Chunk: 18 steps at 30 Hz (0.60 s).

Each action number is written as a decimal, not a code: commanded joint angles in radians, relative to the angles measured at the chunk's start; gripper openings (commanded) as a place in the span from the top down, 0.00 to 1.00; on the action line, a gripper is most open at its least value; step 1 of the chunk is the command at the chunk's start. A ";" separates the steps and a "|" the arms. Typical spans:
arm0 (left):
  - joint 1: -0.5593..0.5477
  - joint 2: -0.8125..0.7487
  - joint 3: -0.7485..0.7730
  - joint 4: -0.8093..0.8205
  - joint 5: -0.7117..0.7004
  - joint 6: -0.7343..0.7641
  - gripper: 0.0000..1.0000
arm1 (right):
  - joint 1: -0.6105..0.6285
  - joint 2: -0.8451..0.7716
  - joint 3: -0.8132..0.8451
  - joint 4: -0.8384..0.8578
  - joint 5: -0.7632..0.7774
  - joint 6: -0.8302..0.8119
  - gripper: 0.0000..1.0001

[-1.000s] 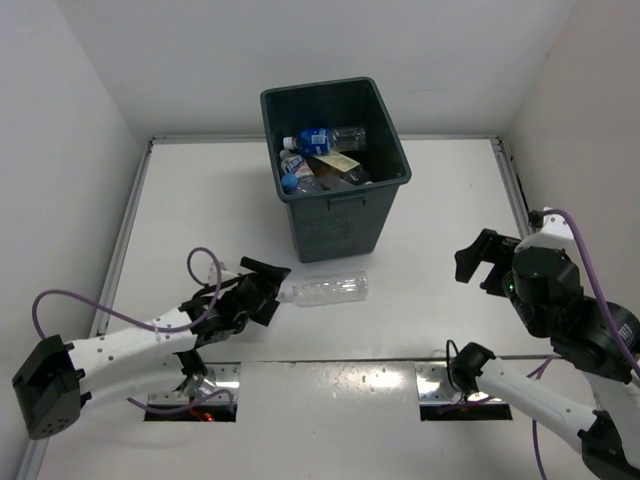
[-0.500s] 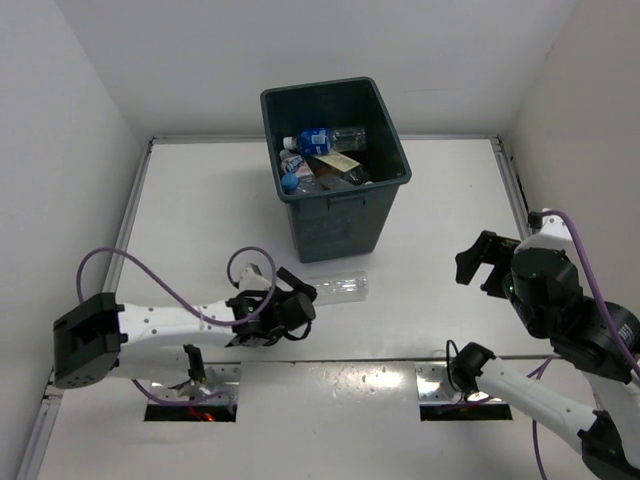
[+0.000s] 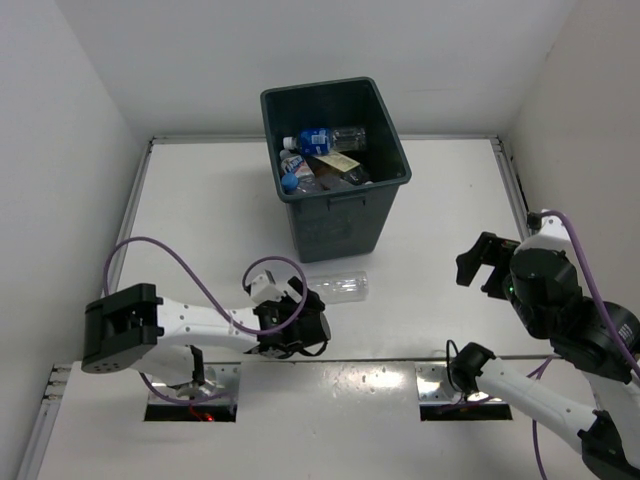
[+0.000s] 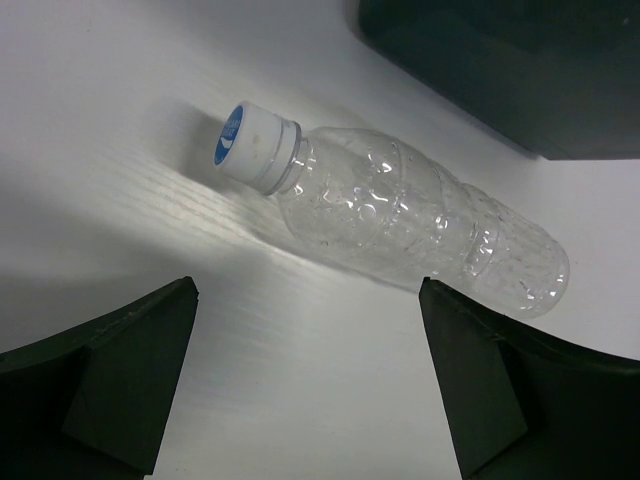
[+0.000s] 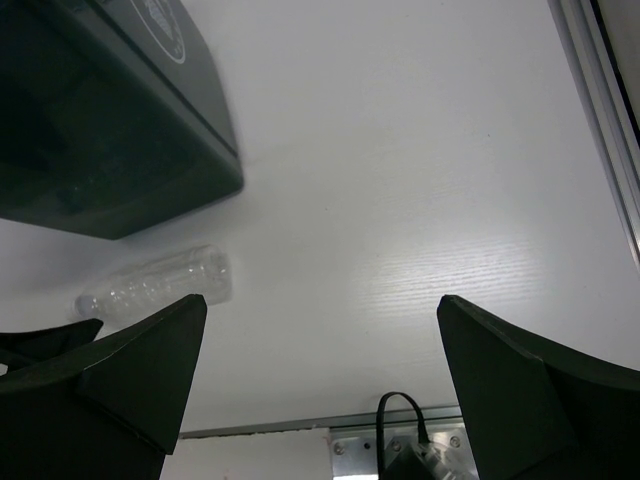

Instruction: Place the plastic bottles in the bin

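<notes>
A clear unlabelled plastic bottle [image 4: 400,225] lies left-to-right just beyond the left gripper [image 4: 308,295], its jaws spread wide. The right gripper [image 5: 322,305], equally spread, hangs farther off.

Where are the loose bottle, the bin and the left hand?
loose bottle [image 4: 420,225], left wrist view, middle of its clear body.
bin [image 3: 335,228], top external view, its front wall.
left hand [image 4: 308,300], left wrist view, midway between its fingertips.

white table [image 3: 200,200], bin [image 3: 335,228], seemingly empty bottle [image 3: 342,287] lying

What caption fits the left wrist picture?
Open left hand lined up on a clear bottle lying near the bin.
</notes>
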 commanded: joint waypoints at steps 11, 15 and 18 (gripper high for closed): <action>-0.028 -0.026 0.155 -0.389 -0.254 -1.623 0.00 | 0.005 0.002 0.002 -0.010 0.037 0.002 0.00; -0.028 -0.103 0.263 -0.747 -0.324 -1.638 0.00 | 0.005 0.002 -0.007 -0.010 0.037 0.002 0.00; 0.013 -0.176 0.312 -0.830 -0.378 -1.430 0.00 | 0.005 -0.007 -0.016 -0.001 0.027 0.002 0.00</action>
